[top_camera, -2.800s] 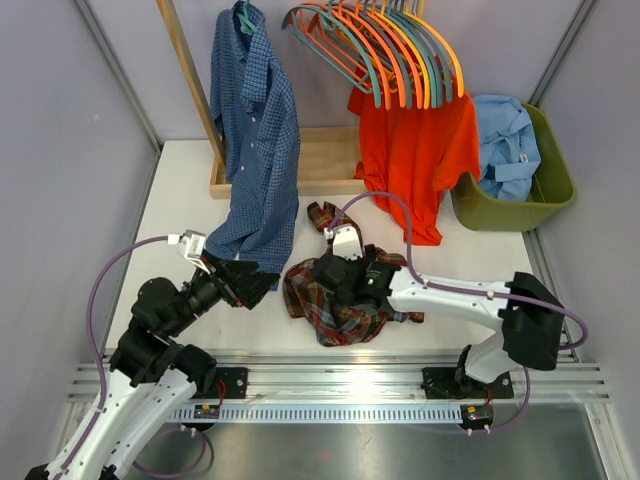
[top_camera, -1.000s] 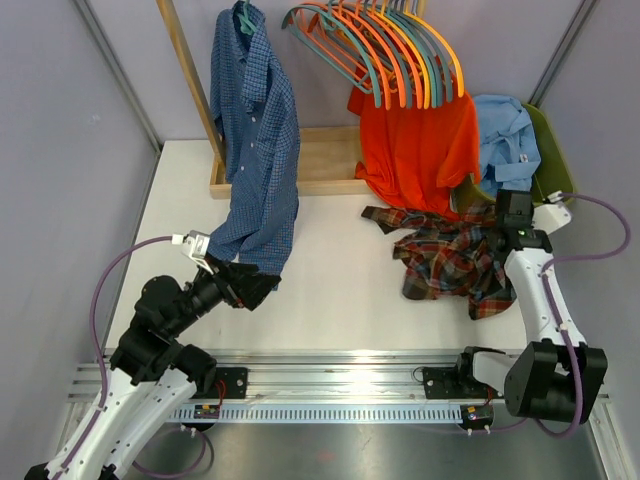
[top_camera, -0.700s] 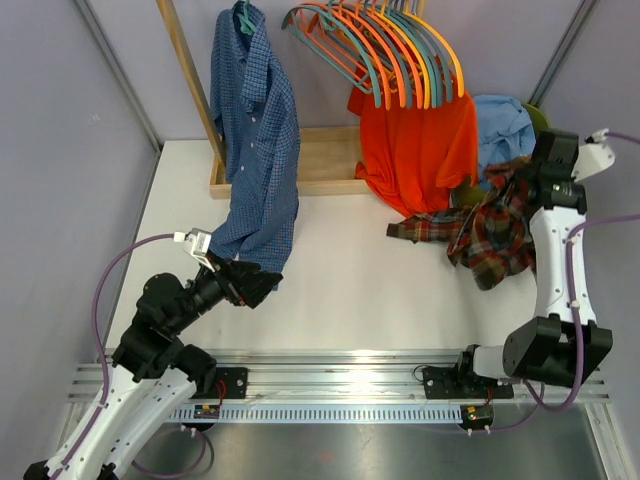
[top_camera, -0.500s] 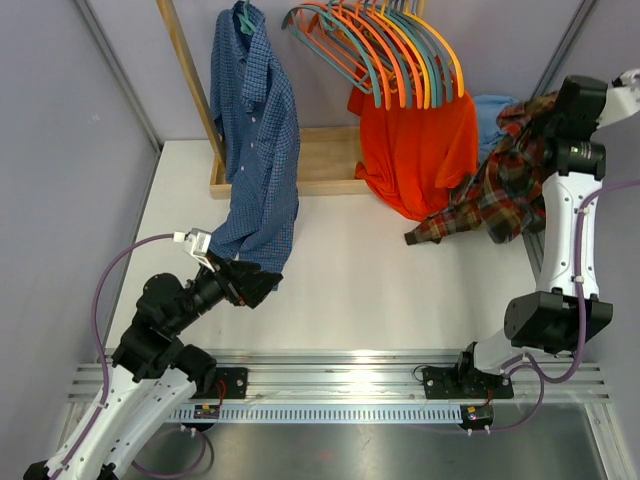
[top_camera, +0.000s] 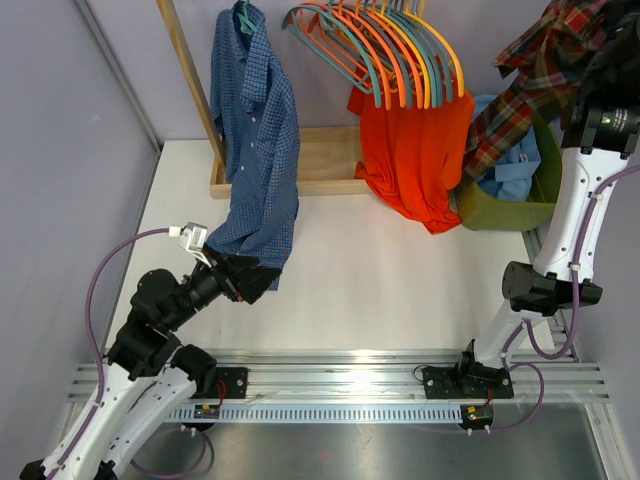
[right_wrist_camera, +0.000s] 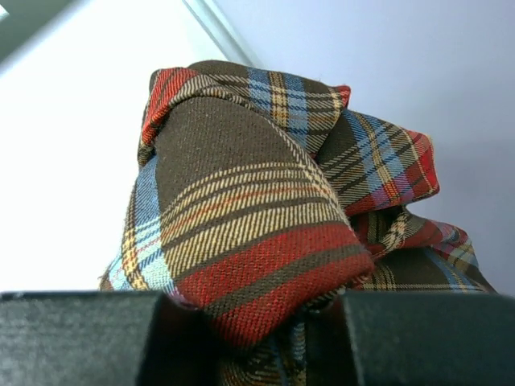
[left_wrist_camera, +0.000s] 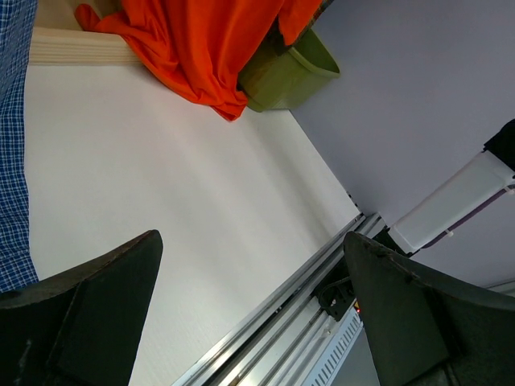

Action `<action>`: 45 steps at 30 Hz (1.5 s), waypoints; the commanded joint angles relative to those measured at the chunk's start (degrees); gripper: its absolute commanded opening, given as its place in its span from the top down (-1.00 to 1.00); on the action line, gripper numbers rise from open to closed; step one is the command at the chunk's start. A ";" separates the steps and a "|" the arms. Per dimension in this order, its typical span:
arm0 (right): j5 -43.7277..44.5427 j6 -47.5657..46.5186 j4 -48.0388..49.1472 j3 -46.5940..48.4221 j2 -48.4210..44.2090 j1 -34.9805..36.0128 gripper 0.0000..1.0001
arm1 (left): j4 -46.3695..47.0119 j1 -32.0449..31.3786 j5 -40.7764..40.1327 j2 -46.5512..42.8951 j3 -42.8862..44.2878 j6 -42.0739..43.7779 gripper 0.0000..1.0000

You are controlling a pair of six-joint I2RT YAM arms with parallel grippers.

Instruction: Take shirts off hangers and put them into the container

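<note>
Right fingers (right_wrist_camera: 80, 338) are clenching a bunched fold of the plaid shirt (top_camera: 540, 70) and holding it high at the upper right of the overhead frame. I judge that this height is letting its dangling tail clear the rim of the container (top_camera: 555, 190), where the light blue shirt (top_camera: 512, 150) is already lying. Left fingers (left_wrist_camera: 88, 314) are standing wide apart and grasping nothing, hovering over the counter (top_camera: 380, 270) at the lower left beside the hem of the dark blue check shirt (top_camera: 255, 140), probably because I am readying to pull it down.
</note>
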 commanded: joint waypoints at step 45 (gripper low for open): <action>8.55 -5.45 -9.36 -30.45 -10.97 2.82 -0.99 | -2.10 0.10 0.25 -2.91 1.63 1.70 -0.98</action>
